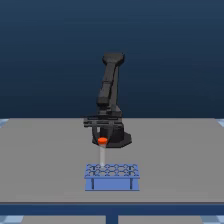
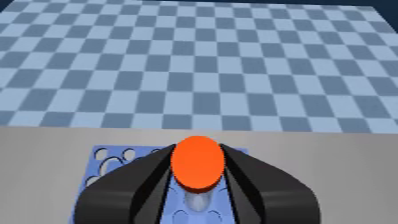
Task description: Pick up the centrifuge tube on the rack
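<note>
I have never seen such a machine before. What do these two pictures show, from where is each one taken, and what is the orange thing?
The black machine is a robot arm standing on a grey table. At its end it has a gripper, two fingers that close like a pincer. One picture is taken from a camera off the arm and shows the whole scene. The other comes from a camera on the arm's wrist, looking down past the fingers. On the table stands a low light-blue rack with round holes. The orange thing is the cap of a small pale centrifuge tube. The gripper is closed on it, and the tube hangs above the rack, lifted out of it.
</note>
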`<state>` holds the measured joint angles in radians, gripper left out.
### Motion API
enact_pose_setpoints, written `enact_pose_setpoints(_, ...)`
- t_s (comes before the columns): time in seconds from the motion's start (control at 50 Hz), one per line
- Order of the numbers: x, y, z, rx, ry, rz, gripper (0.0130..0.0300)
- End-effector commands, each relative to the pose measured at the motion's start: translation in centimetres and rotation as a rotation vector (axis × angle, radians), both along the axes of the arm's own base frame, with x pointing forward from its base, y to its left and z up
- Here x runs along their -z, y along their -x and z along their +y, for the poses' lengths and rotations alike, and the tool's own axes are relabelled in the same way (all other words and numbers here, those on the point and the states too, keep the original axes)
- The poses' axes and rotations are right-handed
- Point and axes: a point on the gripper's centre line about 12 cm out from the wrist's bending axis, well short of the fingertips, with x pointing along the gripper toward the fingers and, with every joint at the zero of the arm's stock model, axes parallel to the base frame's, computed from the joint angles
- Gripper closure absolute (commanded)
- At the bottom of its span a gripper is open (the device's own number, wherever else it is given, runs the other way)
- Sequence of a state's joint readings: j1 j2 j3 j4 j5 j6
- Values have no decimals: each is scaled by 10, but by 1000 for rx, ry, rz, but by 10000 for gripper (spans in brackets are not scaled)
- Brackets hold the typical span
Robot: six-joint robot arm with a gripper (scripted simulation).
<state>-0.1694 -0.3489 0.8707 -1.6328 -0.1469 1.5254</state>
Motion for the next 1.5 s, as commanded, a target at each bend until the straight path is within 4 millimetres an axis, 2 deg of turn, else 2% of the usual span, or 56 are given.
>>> enact_pose_setpoints(0.02,-3,0,0,12,-19,0,300)
enact_pose_setpoints(1.0,-36,0,0,12,-19,0,300)
enact_pose_setpoints(1.5,-43,0,0,12,-19,0,300)
